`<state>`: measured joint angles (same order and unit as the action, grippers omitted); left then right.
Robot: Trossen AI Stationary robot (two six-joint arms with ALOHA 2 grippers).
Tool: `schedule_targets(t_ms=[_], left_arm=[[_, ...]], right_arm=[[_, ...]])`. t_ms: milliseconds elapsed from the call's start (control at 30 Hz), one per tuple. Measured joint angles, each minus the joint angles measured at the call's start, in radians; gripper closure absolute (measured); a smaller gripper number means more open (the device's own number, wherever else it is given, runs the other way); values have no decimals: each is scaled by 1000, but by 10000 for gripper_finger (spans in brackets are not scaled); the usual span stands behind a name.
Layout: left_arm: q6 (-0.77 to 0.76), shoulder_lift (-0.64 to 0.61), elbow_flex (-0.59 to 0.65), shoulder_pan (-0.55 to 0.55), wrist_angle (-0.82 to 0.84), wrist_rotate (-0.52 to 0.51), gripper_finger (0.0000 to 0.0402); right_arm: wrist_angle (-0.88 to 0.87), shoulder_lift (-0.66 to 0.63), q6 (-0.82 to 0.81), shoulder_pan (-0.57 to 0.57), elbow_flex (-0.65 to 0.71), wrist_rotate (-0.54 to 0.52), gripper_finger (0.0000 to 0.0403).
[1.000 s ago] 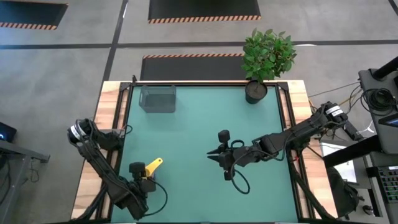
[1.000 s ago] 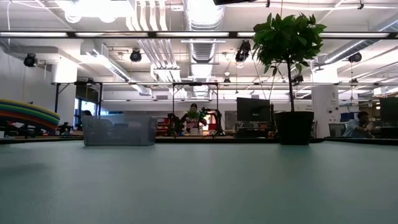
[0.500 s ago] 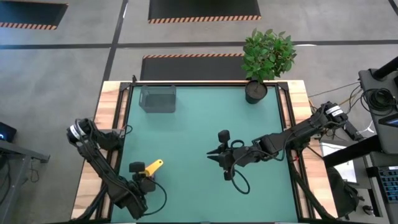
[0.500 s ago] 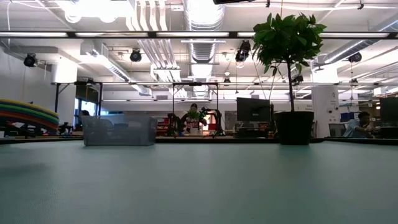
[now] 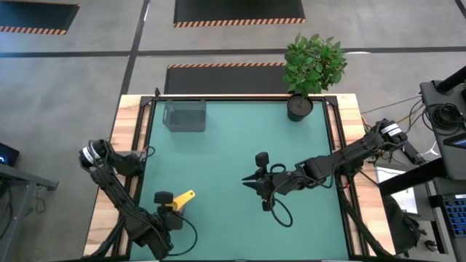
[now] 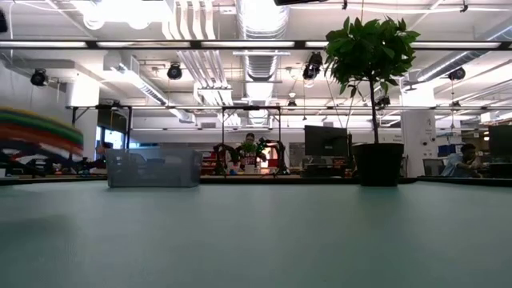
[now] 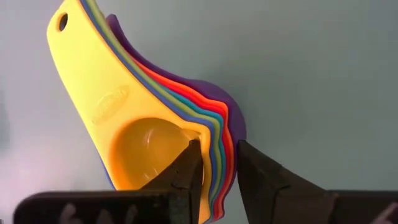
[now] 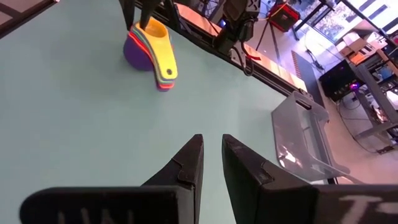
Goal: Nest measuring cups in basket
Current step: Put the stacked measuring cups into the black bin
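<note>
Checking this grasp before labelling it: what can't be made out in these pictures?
- High view: cups show only yellow; left tool hides the bowls.
- Left wrist view: the stack's lower edge is hidden behind the fingers.
- Low view: cups are out of frame.
- Right wrist view: basket is partly cut off.

The basket (image 5: 184,115) stands at about eleven o'clock on the bench (image 5: 233,153), against its far edge; the potted plant (image 5: 300,105) stands at one o'clock, well apart from it; the measuring cups (image 5: 178,201), nested in one stack, lie at about seven o'clock near the front edge, under the left gripper (image 5: 169,209); the right gripper (image 5: 251,183) sits near the middle, toward four o'clock, well apart from the cups.
</note>
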<state>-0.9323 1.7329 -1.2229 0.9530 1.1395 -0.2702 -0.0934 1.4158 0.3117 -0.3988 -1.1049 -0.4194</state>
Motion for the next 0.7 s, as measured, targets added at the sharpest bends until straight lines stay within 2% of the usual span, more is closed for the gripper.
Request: schedule_targets(t_ms=[233,433,633,700], left_arm=[[237,0,-84,-57,79,-82,340],[467,-18,-152,-164,163,-190,340],[672,-119,-151,-273,216,-316,340],[741,-173,-132,-322,229,-324,340]], right_arm=[[0,0,13,0,0,-1,355],[-3,0,16,0,0,-1,355],[-6,-1,16,0,0,-1,355],[-8,-2,15,0,0,0,355]])
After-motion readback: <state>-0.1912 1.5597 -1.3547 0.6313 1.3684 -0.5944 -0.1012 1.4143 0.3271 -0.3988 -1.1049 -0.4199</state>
